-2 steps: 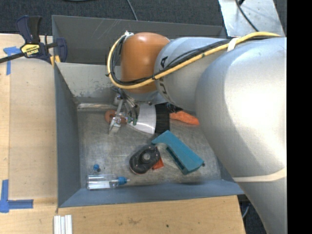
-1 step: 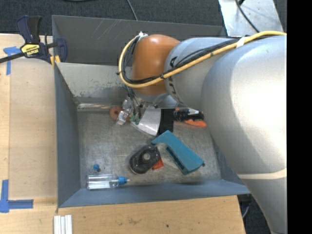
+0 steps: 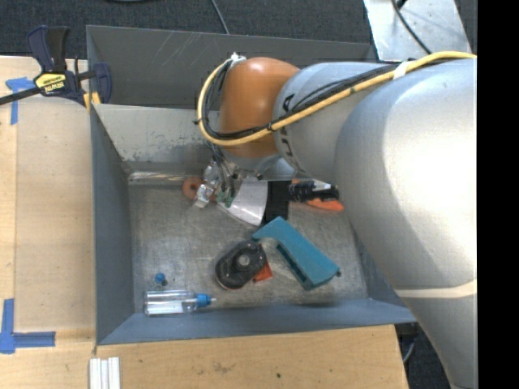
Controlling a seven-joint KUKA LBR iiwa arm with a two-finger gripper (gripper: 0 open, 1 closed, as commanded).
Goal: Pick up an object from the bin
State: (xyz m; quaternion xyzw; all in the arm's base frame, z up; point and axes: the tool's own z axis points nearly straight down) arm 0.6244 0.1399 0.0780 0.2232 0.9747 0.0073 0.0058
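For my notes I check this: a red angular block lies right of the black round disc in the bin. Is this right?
Not quite: in the camera view the angular block is teal, not red. It does lie right of the black round disc in the bin.

The grey arm (image 3: 405, 168) reaches across the right rim of the bin (image 3: 109, 233) and covers its right side. Its orange wrist cover (image 3: 247, 96), looped with cables (image 3: 340, 89), hangs by the bin's back wall. The gripper (image 3: 212, 190) points down, low over the floor at the back.
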